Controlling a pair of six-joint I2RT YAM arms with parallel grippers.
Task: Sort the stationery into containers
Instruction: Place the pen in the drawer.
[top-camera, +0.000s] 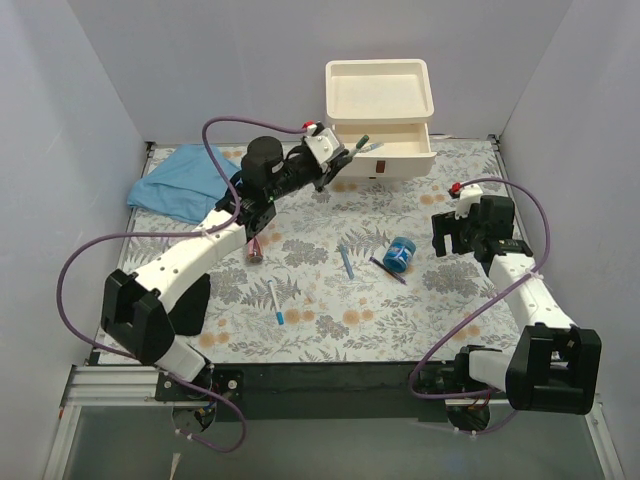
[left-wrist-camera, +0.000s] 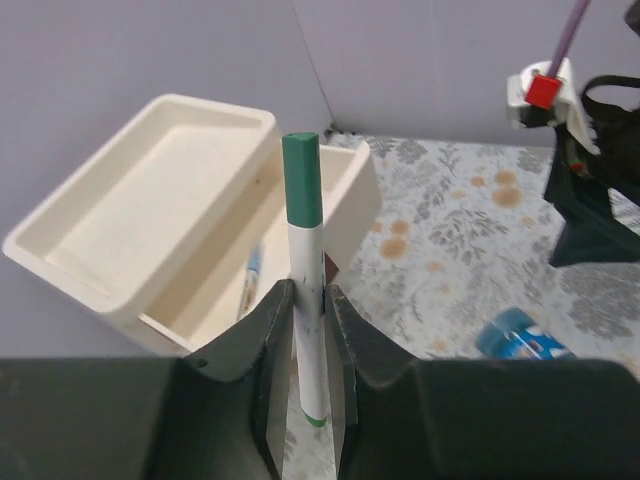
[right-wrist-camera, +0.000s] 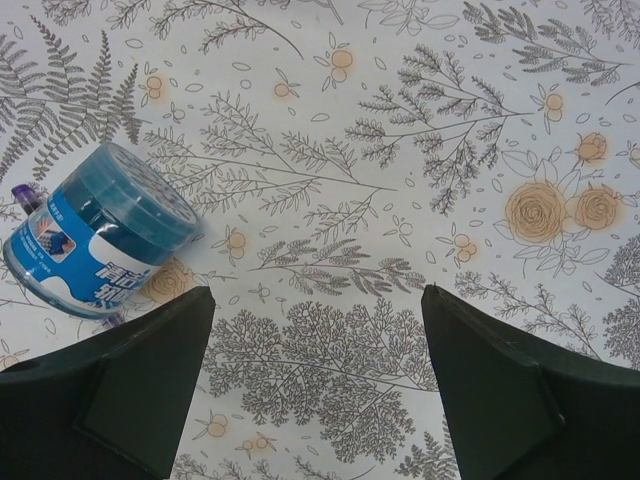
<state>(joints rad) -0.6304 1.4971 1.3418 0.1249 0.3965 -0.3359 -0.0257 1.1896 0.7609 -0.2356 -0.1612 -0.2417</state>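
My left gripper (left-wrist-camera: 307, 300) is shut on a white pen with a green cap (left-wrist-camera: 303, 180), which stands upright between the jaws. It hovers just in front of the cream drawer unit's open top drawer (left-wrist-camera: 350, 185), where a blue-capped pen (left-wrist-camera: 253, 270) lies inside. From above, the left gripper (top-camera: 335, 155) sits at the drawer's (top-camera: 412, 152) left end, below the tray top (top-camera: 378, 85). My right gripper (right-wrist-camera: 315, 290) is open over bare table, right of the blue jar. Loose on the table lie the jar (top-camera: 400, 253), a blue pen (top-camera: 346, 262), a white pen (top-camera: 275, 301) and a pink tube (top-camera: 256, 248).
A light-blue cloth (top-camera: 185, 180) lies at the back left. A thin purple pen (top-camera: 388, 270) pokes out from under the jar. Grey walls close the table in on three sides. The right arm (left-wrist-camera: 590, 170) shows at the right of the left wrist view.
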